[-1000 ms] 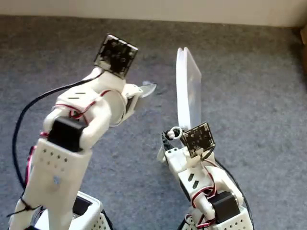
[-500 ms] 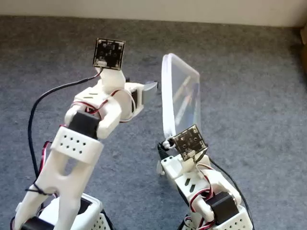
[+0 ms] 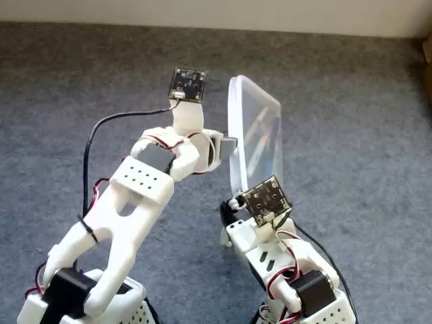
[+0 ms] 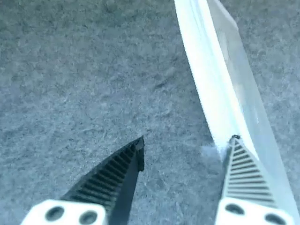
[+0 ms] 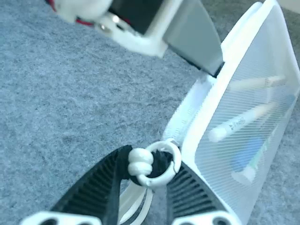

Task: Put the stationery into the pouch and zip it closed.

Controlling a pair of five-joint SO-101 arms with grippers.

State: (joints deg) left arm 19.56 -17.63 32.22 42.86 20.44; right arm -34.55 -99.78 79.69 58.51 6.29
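Right wrist view: the right claw (image 5: 150,161) is clamped on the zipper pull (image 5: 139,165) of the upright pouch (image 5: 248,75). The left claw (image 4: 185,145) stands apart, one finger touching the pouch's left edge.

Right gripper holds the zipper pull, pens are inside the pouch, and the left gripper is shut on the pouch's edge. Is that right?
Not quite. The left gripper is open, one finger touching the pouch at its edge, as the left wrist view shows. The rest holds: right gripper on the zipper pull, pens inside.
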